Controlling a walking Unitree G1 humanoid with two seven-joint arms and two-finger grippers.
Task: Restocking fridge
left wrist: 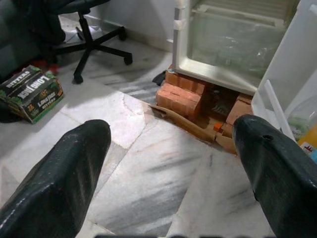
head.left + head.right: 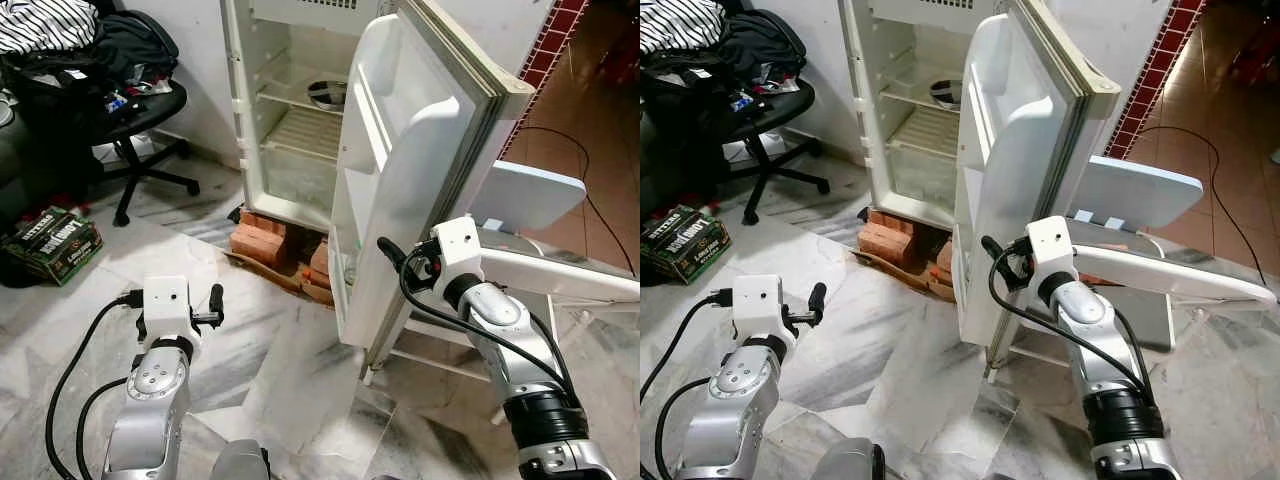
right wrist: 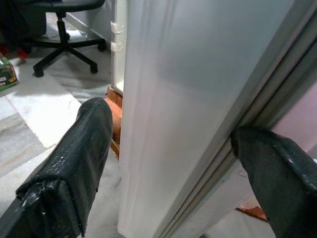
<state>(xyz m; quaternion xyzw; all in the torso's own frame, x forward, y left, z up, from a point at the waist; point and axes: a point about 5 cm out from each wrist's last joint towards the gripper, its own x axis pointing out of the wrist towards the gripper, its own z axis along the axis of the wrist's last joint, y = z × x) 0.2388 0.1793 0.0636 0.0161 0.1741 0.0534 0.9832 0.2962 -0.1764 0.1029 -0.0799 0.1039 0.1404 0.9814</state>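
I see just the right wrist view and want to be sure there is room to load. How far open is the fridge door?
Observer: The fridge door stands wide open, its inner side facing the compartment. The right tool is open, with one finger on either side of the door's free edge.
Operator: Is anything inside already?
Observer: A metal bowl sits on the upper shelf.
Operator: Where is the left tool?
Observer: The left tool is open and holds nothing. It is low over the marble floor and points towards the bricks under the fridge.
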